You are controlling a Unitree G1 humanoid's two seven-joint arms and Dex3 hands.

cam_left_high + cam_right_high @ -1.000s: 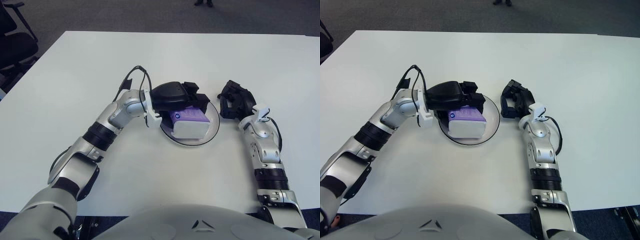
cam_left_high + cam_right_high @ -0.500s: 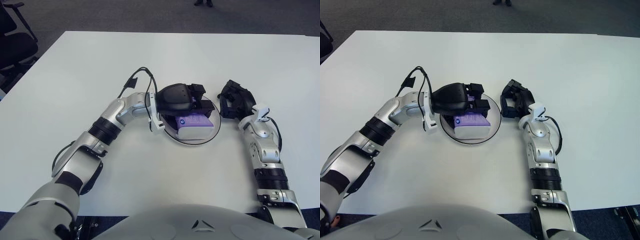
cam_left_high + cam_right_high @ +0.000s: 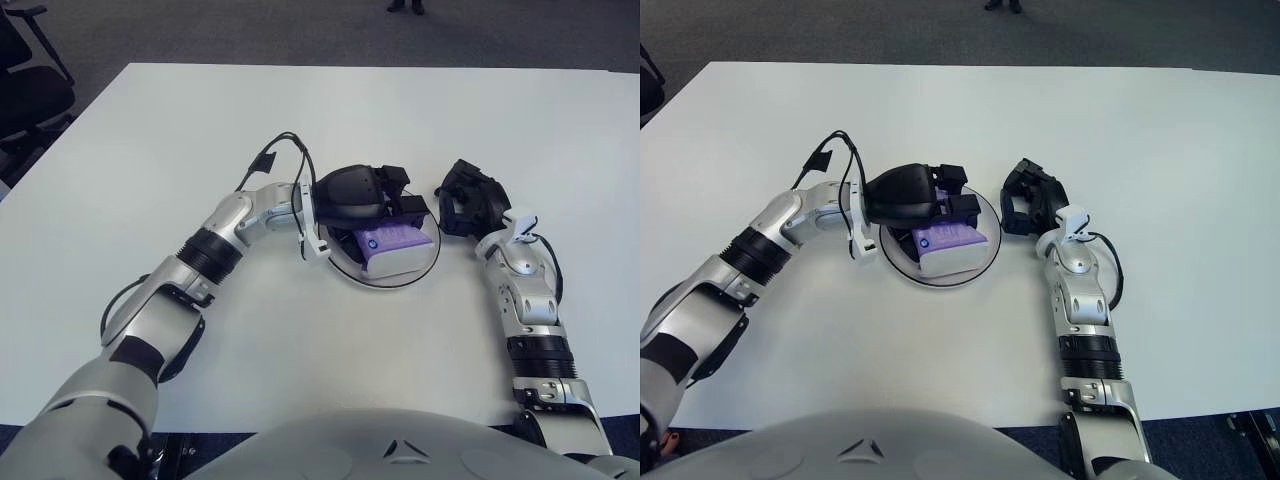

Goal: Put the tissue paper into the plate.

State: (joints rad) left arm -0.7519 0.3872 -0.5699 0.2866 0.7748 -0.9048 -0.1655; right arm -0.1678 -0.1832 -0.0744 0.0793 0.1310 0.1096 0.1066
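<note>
The tissue pack (image 3: pixel 397 243), white with a purple top, lies in the clear round plate (image 3: pixel 384 285) at the middle of the white table. My left hand (image 3: pixel 400 200) reaches in from the left and sits over the pack's far side, its dark fingers curled on it. My right hand (image 3: pixel 462 205) rests with curled fingers at the plate's right rim; I cannot tell whether it touches the rim. The left hand hides the plate's far left part.
The white table (image 3: pixel 200 130) stretches wide to the back and both sides. A black office chair (image 3: pixel 25 90) stands off the table's far left corner. The table's front edge runs just before my body.
My left hand shifted the tissue pack a little to the right within the plate; the pack now lies more to the plate's right side. The right hand has not moved.
</note>
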